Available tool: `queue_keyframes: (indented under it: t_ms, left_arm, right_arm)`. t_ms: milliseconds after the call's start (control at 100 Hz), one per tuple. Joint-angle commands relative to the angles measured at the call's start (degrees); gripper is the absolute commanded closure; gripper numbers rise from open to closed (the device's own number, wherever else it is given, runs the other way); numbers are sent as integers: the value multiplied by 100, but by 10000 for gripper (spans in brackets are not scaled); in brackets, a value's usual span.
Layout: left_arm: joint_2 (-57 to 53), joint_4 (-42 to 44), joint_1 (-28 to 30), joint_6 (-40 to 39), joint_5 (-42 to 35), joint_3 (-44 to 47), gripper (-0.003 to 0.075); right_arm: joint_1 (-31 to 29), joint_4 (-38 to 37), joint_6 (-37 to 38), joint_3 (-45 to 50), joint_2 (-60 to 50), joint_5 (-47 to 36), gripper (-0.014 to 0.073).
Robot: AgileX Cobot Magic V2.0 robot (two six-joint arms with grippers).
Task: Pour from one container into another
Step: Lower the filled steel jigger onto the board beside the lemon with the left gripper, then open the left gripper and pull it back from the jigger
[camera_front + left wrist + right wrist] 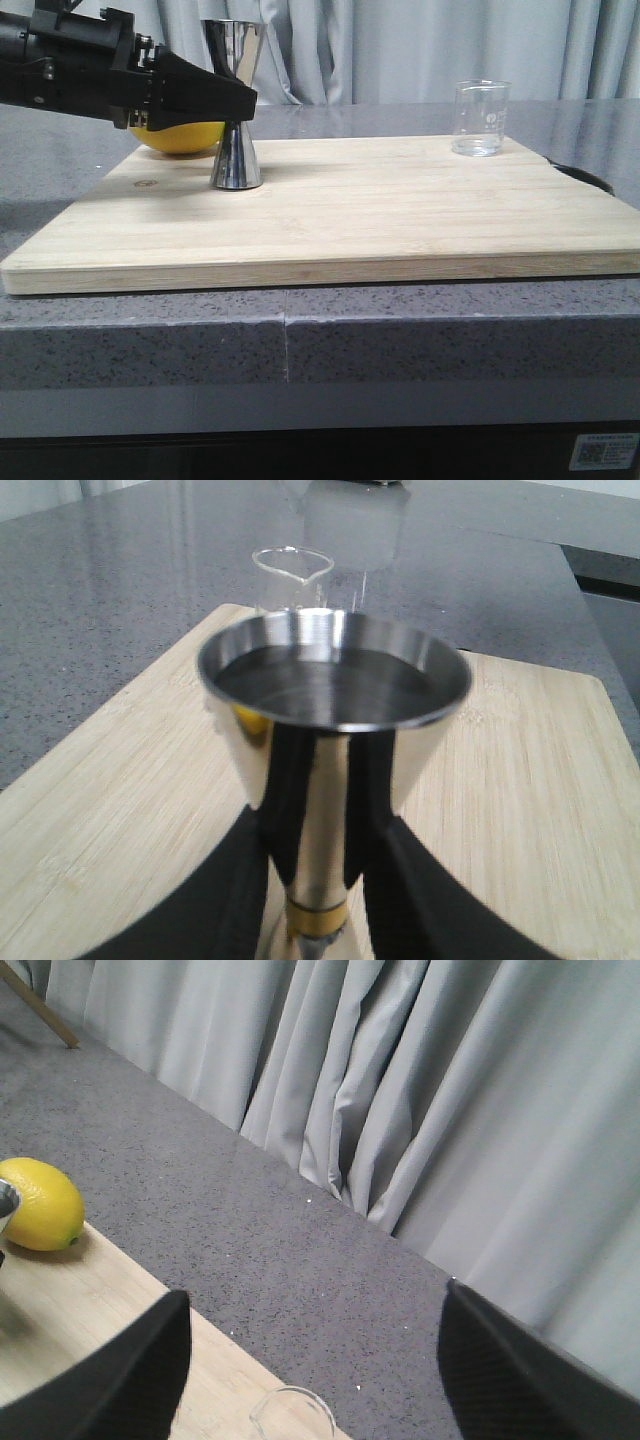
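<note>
Shiny stainless-steel hourglass jigger (235,105) upright on pale bamboo cutting board (400,220), toward its far left area; narrow gold-tinted waist visible in left wrist view. Upper cup (335,670) looks dark inside; cannot tell whether it holds liquid.

Left gripper (235,102), black, reaching in from the left at the height of the jigger's waist. In the left wrist view, black fingers (235,880) flank the waist on both sides, close against it; firm clamping cannot be told.

Yellow lemon (178,138) behind the left gripper, at the board's far left edge, just beside the jigger.

Small clear glass beaker (480,118) with pouring lip standing upright near the board's far right corner, well apart from the jigger. White printed marks on the wall, too small to read.

Right gripper (310,1360) spread wide, nothing between the fingers; beaker rim (292,1412) just visible below, untouched. Not seen in front view.

Grey speckled stone counter (300,340) under the board. White label with a QR-like code (605,450) at lower right of the counter front; text unreadable. Grey curtains (400,1090) behind.
</note>
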Motion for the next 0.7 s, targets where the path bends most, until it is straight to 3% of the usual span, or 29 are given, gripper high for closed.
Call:
queue_keyframes:
  t_ms: [0,570,690]
  left_arm:
    - [-211,-342,25,-53,588,-129,530]
    - [-211,-244,25,-183,588,-129,528]
    - [-211,-238,25,-188,588,-129,491]
  right_arm:
    - [-31,198,-16,-134,-129,11,120]
    - [-31,198,-16,-134,-129,11,120]
    - [-31,198,-16,-134,-129,11,120]
